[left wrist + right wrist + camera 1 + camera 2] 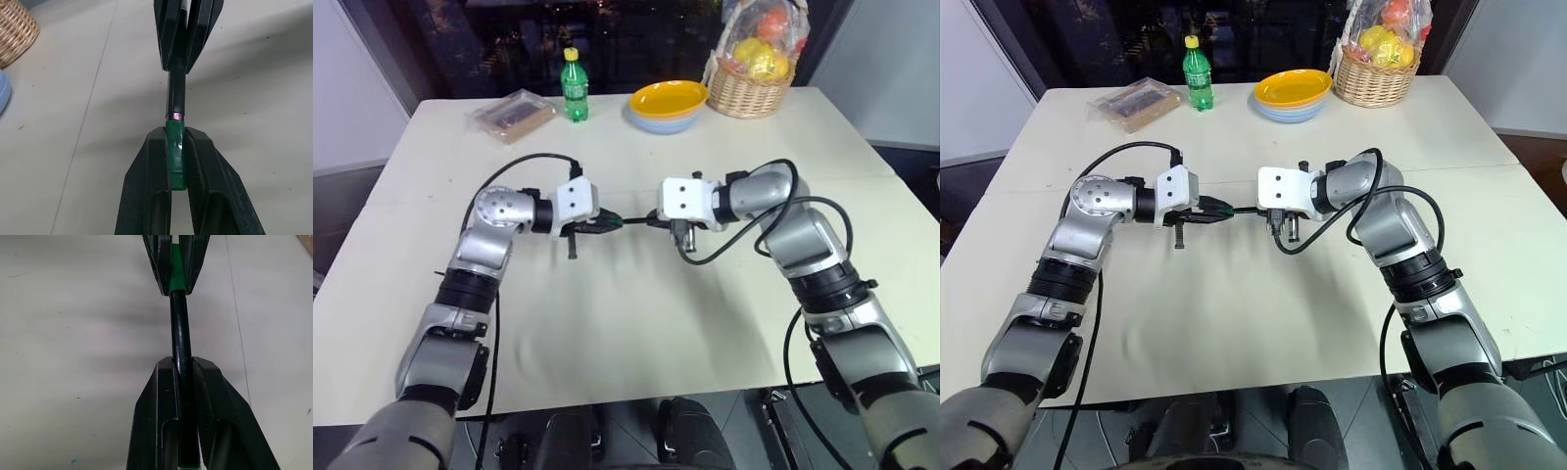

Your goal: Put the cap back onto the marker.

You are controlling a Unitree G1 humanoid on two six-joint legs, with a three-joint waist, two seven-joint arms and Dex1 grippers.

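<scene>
Currently your left tool (177, 161) is clamping the cap (176, 154), your right tool (183, 382) is pinching the marker (180, 328); any misalignment is risking the cap slipping off.

The cap (176, 154) looks like smooth, slightly glossy green plastic, and the marker (180, 333) has a glossy black barrel with a thin shiny band where it meets the cap. The left gripper (177, 142) and right gripper (182, 369) have matt black plastic fingers, and the table (636, 323) is a matt, pale surface with faint specks. The basket (749, 93) is woven wicker and the bowls (668, 103) look glossy.
</scene>
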